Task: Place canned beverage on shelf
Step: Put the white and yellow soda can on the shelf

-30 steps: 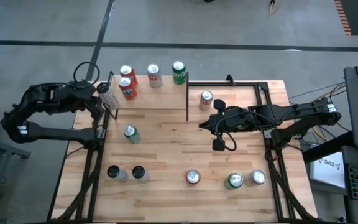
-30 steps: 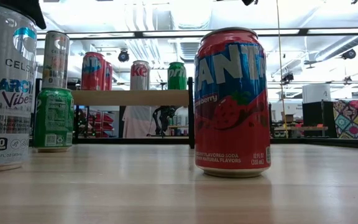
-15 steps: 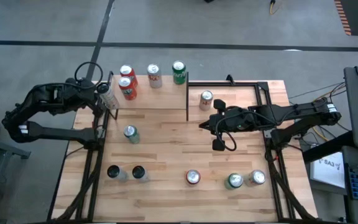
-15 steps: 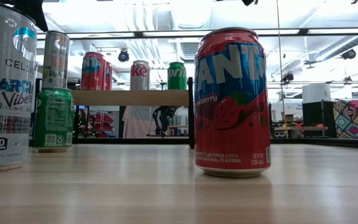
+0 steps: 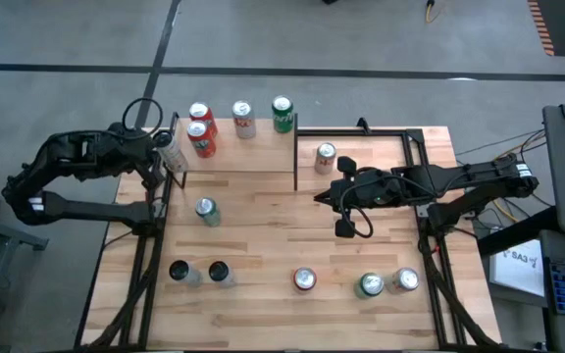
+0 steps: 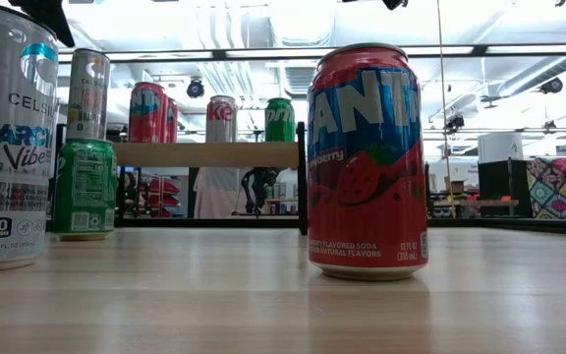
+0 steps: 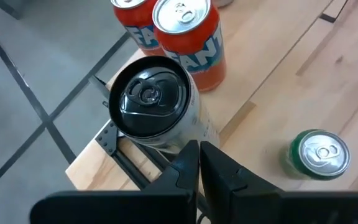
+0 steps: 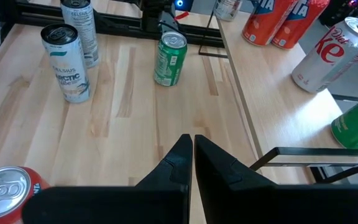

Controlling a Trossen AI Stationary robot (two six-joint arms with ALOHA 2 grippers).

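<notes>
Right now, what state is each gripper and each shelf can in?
left gripper: shut, empty, tips beside the black-topped can
right gripper: shut, empty, above the tabletop
black-topped can: upright, at the left corner of the shelf
two Fanta cans: upright on the shelf
Diet Coke can: upright on the shelf
Sprite can: upright on the shelf

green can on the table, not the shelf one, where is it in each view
High view: green can left of centre, in front of the shelf.
Low view: far left, beside the big white can.
Left wrist view: lower right corner.
Right wrist view: top centre.
Shared landmark: the two Fanta cans on the shelf.
</notes>
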